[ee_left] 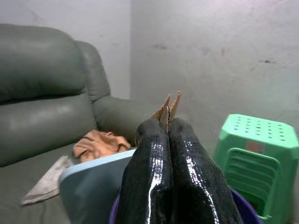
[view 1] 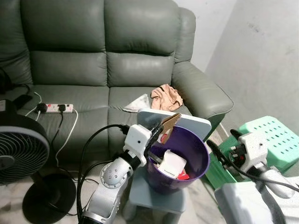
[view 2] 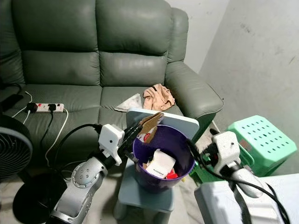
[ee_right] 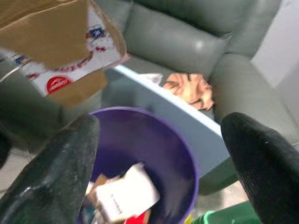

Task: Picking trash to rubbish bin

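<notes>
purple bin [view 1: 198, 158], one cardboard scrap [view 1: 169, 124] in left claw [view 1: 156, 134]

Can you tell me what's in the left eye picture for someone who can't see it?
The left end effector holds a piece of cardboard over a purple bin on a small stool, with a green sofa behind. The right end effector waits open beside it.

Glossy plastic bin [view 1: 198, 161], matt cardboard scrap [view 1: 169, 124]
</notes>
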Controlling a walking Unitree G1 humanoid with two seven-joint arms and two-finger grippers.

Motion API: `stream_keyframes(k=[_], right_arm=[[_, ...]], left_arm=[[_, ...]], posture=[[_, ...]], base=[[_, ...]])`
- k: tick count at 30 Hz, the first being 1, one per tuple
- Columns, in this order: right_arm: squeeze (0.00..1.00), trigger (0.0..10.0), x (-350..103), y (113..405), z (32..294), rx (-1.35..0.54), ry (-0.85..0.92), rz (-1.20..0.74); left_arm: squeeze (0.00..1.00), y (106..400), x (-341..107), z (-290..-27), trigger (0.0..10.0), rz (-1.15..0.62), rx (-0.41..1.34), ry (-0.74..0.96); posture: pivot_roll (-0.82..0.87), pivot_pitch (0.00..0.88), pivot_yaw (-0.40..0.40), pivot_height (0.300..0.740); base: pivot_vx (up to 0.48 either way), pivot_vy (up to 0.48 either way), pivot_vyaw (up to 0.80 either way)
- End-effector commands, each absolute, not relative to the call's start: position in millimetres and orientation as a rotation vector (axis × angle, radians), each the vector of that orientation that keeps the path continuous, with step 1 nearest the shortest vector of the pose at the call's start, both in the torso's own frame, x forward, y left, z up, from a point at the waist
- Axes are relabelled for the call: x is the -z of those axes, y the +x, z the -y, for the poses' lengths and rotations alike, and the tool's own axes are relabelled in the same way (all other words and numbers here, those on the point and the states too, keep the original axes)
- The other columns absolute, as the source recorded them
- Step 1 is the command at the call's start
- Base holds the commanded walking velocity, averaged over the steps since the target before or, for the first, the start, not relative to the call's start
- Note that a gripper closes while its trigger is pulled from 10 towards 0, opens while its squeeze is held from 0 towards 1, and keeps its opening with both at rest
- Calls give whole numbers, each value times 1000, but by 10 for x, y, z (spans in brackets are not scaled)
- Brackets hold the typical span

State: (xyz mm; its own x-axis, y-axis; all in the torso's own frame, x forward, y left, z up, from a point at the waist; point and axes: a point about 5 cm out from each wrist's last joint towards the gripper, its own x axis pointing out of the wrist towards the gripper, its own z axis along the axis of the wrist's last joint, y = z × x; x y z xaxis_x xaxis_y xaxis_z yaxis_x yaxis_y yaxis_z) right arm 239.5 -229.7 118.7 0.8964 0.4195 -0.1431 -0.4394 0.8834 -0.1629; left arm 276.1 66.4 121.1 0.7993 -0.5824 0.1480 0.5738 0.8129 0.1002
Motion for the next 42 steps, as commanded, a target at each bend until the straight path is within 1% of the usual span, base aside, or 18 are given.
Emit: stream_keyframes(k=[1,4,6,7,8,9,14,17,20,24,25,26,29,30,37,38,42], right_arm=[[0,10000,-1242,2370,2308,-474,-200,-103],[0,10000,-1242,2334,2300,-496,-201,-111],[0,10000,-1264,2199,2278,-563,-194,-130],[0,10000,-1264,2199,2278,-563,-194,-130],[0,10000,-1306,2095,2254,-610,-168,-142],[0,10000,-1326,2060,2239,-624,-154,-144],[0,10000,-1361,1996,2214,-639,-134,-146],[0,10000,-1413,1923,2174,-644,-111,-142],[0,10000,-1468,1878,2150,-641,-90,-129],[0,10000,-1565,1779,2115,-633,-64,-110],[0,10000,-1590,1748,2102,-626,-53,-104],[0,10000,-1590,1748,2102,-626,-53,-104],[0,10000,-1712,1605,2055,-619,-13,-92],[0,10000,-1712,1605,2055,-619,-13,-92],[0,10000,-1860,1455,2018,-598,19,-78],[0,10000,-1860,1455,2018,-598,19,-78],[0,10000,-1985,1342,1986,-579,55,-86]], left_arm=[[0,2754,-1196,-672,10000,171,611,35],[0,2764,-1183,-703,10000,168,601,34],[0,2828,-1093,-852,10000,135,555,41],[0,2828,-1093,-852,10000,135,555,41],[0,2897,-1009,-999,10000,99,509,43],[0,2929,-985,-1055,10000,90,495,51],[0,2991,-968,-1130,10000,78,477,57],[0,3108,-966,-1174,10000,62,473,56],[0,3165,-984,-1140,10000,59,497,50],[0,3240,-1035,-1005,10000,69,561,42],[0,3260,-1054,-935,10000,73,593,40],[0,3260,-1054,-935,10000,73,593,40],[0,3313,-1125,-696,10000,98,694,24],[0,3313,-1125,-696,10000,98,694,24],[0,3372,-1249,-432,10000,126,796,9],[0,3372,-1249,-432,10000,126,796,9],[0,3401,-1385,-249,10000,174,878,-21]], posture=[[-119,85,-172,740],[-127,97,-177,740],[-149,120,-185,740],[-149,120,-185,740],[-158,127,-188,740],[-168,133,-191,740],[-187,145,-196,740],[-217,159,-201,740],[-236,168,-199,740],[-265,182,-195,740],[-295,194,-190,740],[-295,194,-190,740],[-337,215,-180,740],[-337,215,-180,740],[-397,251,-178,740],[-397,251,-178,740],[-413,284,-194,740]], base=[[0,0,0],[0,0,0],[0,0,0],[0,0,0],[0,0,0],[0,0,0],[0,0,0],[0,0,0],[0,0,0],[0,0,0],[0,0,0],[0,0,0],[0,0,0],[0,0,0],[0,0,0],[0,0,0],[0,0,0]])
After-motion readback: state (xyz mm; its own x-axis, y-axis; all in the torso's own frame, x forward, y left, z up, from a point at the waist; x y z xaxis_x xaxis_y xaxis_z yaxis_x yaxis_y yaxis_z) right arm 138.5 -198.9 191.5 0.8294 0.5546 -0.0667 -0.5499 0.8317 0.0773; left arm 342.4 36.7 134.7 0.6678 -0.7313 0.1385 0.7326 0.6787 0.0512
